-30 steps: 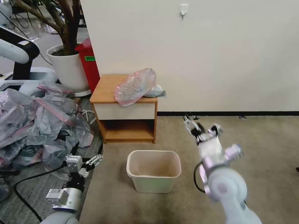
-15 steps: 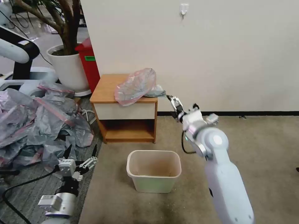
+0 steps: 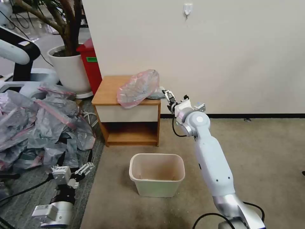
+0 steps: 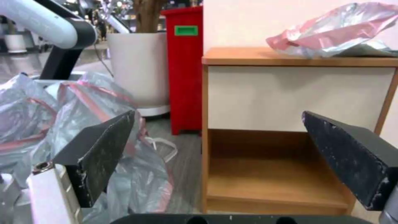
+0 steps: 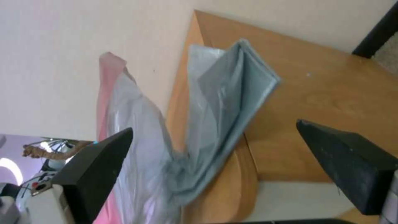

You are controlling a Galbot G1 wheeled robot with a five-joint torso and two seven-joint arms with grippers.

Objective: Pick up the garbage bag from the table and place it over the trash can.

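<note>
The garbage bag [image 3: 138, 86], crinkly grey plastic with a pink rim, lies on the right half of the table [image 3: 107, 89], its folded grey end [image 3: 159, 93] hanging over the right edge. My right gripper [image 3: 167, 96] is open at that right edge, just short of the folded end. In the right wrist view the bag [image 5: 224, 102] hangs ahead of the open right gripper [image 5: 215, 127], nothing between the fingers. The cream trash can [image 3: 156, 187] stands empty on the carpet before the table. My left gripper [image 3: 76, 163] is open, low at the left; it [image 4: 218, 114] faces the table [image 4: 298, 93].
A big heap of grey-pink bags [image 3: 41, 124] covers the floor at the left. A white plant pot [image 3: 70, 68] and a tall red bin [image 3: 92, 63] stand behind the table's left side. The wall runs right behind the table. Open carpet lies to the right.
My right arm has reached forward and leftward from above the carpet to the table's right edge, close to the bag. The left gripper has moved a little to the left.
</note>
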